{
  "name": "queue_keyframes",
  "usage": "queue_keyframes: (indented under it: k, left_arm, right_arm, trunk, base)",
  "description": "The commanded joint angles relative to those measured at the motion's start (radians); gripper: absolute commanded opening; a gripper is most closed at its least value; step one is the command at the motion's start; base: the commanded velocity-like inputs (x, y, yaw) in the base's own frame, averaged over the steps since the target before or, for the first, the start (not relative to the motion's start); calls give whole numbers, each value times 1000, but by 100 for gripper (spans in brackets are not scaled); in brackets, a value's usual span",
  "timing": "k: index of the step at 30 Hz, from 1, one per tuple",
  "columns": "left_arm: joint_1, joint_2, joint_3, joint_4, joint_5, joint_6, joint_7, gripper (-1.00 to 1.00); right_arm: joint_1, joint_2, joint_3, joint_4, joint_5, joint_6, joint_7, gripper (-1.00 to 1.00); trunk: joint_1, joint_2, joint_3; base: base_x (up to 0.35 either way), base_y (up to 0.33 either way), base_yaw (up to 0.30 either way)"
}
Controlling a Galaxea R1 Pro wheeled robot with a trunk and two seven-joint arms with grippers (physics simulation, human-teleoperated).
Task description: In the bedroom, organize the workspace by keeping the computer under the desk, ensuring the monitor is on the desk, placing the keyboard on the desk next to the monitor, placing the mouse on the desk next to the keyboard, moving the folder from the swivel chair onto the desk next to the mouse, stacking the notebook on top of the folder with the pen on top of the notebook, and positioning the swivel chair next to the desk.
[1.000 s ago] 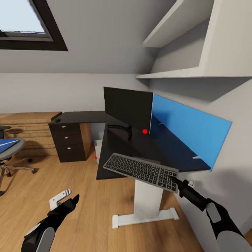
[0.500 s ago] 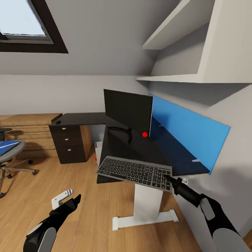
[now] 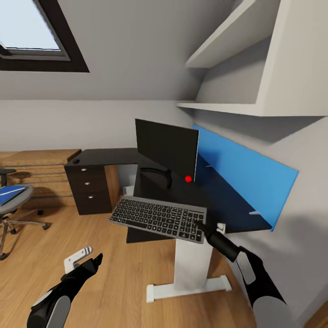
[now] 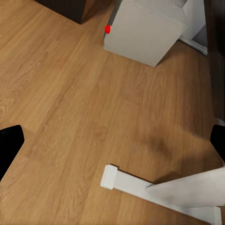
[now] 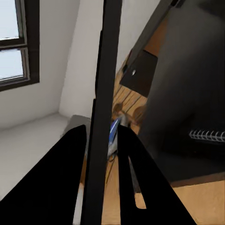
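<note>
My right gripper is shut on the right end of the silver-grey keyboard, held tilted above the front edge of the black desk. In the right wrist view the keyboard's edge runs between my fingers. The monitor stands on the desk. The small mouse lies on the desk's far left wing. The computer sits on the floor under the desk. The blue folder lies on the swivel chair at far left. A spiral-bound notebook lies on the desk. My left gripper hangs open over the floor. The pen is out of view.
A blue panel lines the wall behind the desk, with white shelves above it. The desk's white leg and foot stand just ahead of me. Black drawers and a wooden cabinet are at left.
My right gripper has carried the keyboard leftward and slightly up, over the desk's front edge. The view has shifted a little. The left arm has barely moved.
</note>
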Motion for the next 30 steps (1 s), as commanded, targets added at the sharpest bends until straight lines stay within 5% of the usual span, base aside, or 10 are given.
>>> queue_keyframes:
  k: [1,5,9,11,14,15,17,22,30]
  left_arm:
    - [-1,1,2,-2,11,4,7,100]
    - [-1,16,1,-2,12,5,9,100]
    - [-1,20,-1,-2,13,5,8,100]
    - [-1,21,-1,-3,13,5,8,100]
    - [-1,21,-7,-3,13,6,7,100]
    - [-1,21,-10,-3,13,6,7,100]
    - [-1,20,-39,-3,12,3,7,100]
    - [-1,20,-58,-2,11,3,7,100]
    - [-1,20,-59,-2,11,3,7,100]
  right_arm:
    - [-1,23,17,0,-4,-19,-20,-100]
    - [0,117,79,2,-8,-167,-203,-100]
    - [-3,126,180,5,-27,-342,-428,-100]
    - [-5,126,310,5,-71,-469,-561,-100]
    - [-5,126,479,13,-172,-533,-610,-100]
    - [-5,126,509,17,-188,-538,-615,-100]
    - [-4,126,647,31,-256,-556,-635,-100]
    - [-2,126,704,34,-281,-564,-641,-100]
    - [-2,126,709,33,-283,-564,-645,-100]
  trunk:
    - [-4,7,2]
    - [-19,35,15]
    - [-35,63,27]
    - [-35,63,27]
    - [-35,63,27]
    - [-35,63,27]
    - [-35,63,27]
    - [-35,63,27]
    - [-35,63,27]
  base:
    - [0,0,0]
    - [0,0,0]
    - [0,0,0]
    - [0,0,0]
    - [0,0,0]
    - [0,0,0]
    - [0,0,0]
    - [59,50,0]
    - [226,190,0]
